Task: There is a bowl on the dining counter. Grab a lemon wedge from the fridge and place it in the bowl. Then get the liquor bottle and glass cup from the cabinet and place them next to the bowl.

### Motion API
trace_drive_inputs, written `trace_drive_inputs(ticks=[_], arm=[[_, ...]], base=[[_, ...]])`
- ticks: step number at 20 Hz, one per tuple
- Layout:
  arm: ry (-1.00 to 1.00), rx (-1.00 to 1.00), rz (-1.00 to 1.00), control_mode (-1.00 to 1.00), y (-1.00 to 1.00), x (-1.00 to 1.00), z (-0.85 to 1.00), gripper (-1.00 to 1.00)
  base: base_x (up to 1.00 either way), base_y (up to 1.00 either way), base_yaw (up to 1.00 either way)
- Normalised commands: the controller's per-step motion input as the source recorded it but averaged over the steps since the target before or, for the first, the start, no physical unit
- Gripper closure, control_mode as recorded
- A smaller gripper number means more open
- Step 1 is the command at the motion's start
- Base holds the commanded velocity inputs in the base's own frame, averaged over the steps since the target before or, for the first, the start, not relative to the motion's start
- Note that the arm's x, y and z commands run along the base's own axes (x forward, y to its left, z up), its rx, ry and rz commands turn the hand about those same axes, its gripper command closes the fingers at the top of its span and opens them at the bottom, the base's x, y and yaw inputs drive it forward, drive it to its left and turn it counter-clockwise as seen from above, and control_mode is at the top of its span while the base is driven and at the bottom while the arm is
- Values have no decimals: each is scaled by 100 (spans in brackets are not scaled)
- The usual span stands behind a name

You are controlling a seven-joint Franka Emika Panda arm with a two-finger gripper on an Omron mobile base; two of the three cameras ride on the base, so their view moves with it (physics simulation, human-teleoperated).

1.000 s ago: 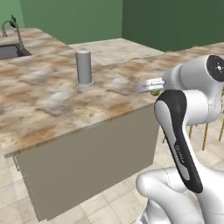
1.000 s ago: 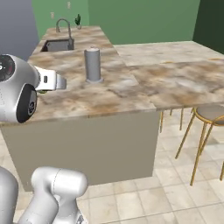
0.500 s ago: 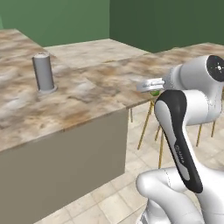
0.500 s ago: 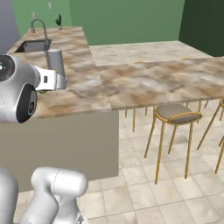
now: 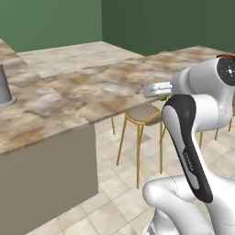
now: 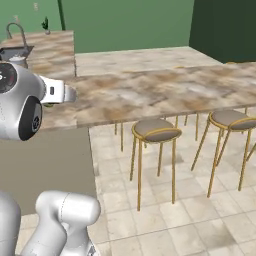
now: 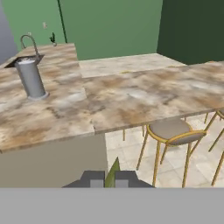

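Apparently mid-carry: gripper (image 7: pixel 109 178) at bottom centre of hand view, pinched tight on a greenish lemon wedge (image 7: pixel 112 171). Dining counter (image 7: pixel 144 98) spans mid-frame, stools beneath. Next: find the bowl and lower the wedge in.

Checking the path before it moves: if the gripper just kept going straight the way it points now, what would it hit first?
Probably the dining counter. The gripper, shut on a green lemon wedge, faces the counter's near edge, roughly beside the nearest stool. Depth is unclear, so it might pass just above the slab.
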Motion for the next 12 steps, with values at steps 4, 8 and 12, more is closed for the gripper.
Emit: trace_drive_inputs(ticks=[4, 8, 12], arm=[[0, 0, 0, 100, 0, 0, 0, 100], [0, 0, 0, 100, 0, 0, 0, 100], [0, 0, 0, 100, 0, 0, 0, 100]], base=[[18, -100, -4], [36, -100, -1], [50, -100, 0]])
